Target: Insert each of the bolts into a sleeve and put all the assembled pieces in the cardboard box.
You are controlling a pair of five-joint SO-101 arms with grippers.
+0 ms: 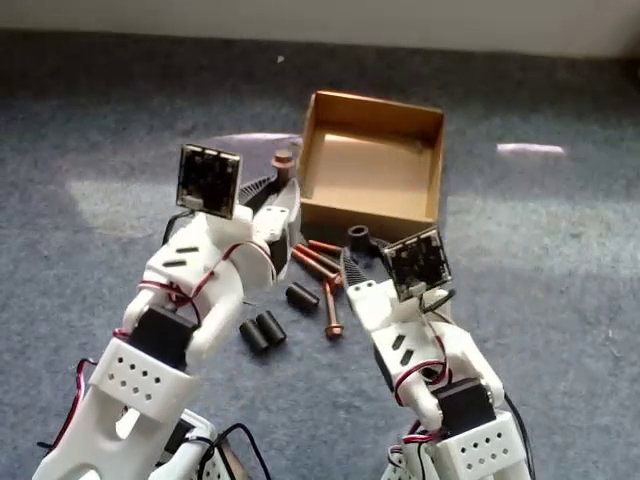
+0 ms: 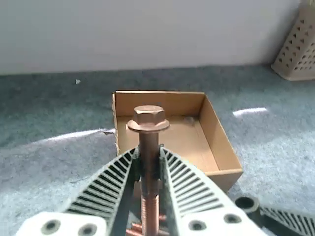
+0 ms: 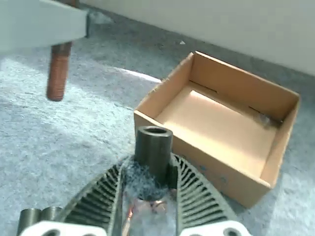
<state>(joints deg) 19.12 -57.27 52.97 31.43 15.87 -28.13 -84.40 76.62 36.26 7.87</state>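
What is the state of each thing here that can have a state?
left gripper: shut on held bolt
held bolt: upright, head up
right gripper: shut on held sleeve
held sleeve: upright, bore empty
cardboard box: open, empty
loose bolts: lying flat, unsleeved
loose sleeves: lying flat
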